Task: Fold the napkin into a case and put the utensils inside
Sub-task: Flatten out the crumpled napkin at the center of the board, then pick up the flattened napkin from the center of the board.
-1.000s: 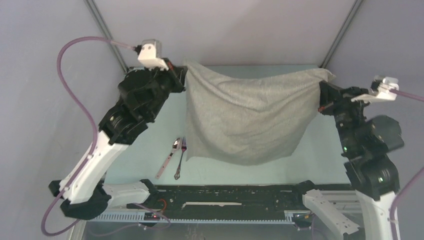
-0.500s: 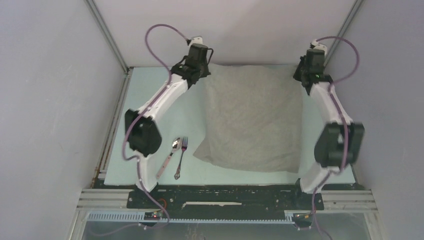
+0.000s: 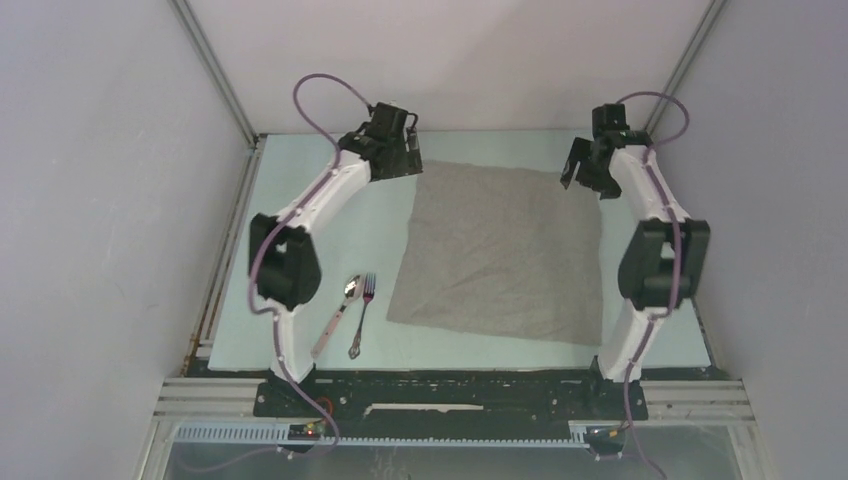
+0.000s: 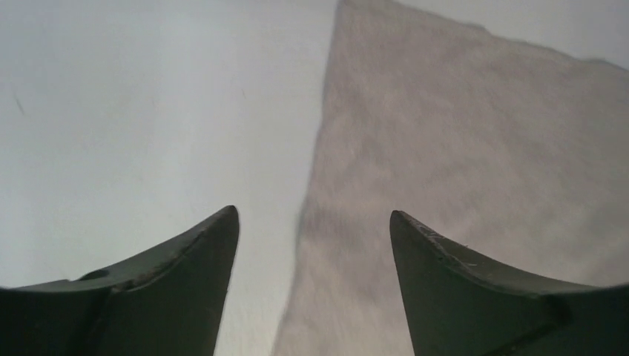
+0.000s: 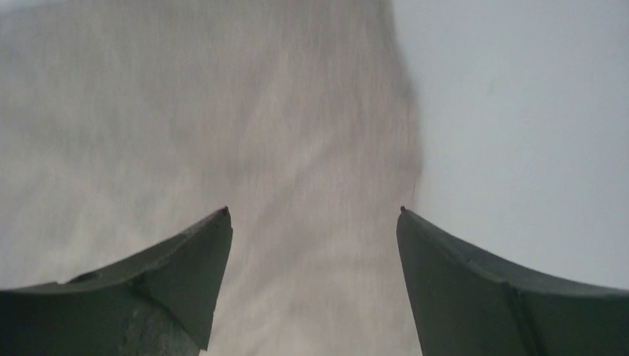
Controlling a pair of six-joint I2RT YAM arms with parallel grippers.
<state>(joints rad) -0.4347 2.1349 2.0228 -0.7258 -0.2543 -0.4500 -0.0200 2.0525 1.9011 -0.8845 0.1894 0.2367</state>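
The napkin (image 3: 500, 255) lies flat on the table (image 3: 360, 240), right of centre. Left of its near corner lie the spoon (image 3: 335, 318) and fork (image 3: 361, 318), side by side, spoon leftmost. Left gripper (image 4: 311, 219) and right gripper (image 5: 313, 213) stand over its far corners

Both arms are stretching far forward from their bases, and their forearms are angling inward toward each other. The left gripper (image 3: 408, 160) is pointing downward, its fingers (image 4: 200, 245) standing wide apart with nothing caught between them. The right gripper (image 3: 583, 172) is mirroring that pose, its fingers (image 5: 445, 252) likewise spread and clasping nothing. The two grippers are hanging well apart from each other.
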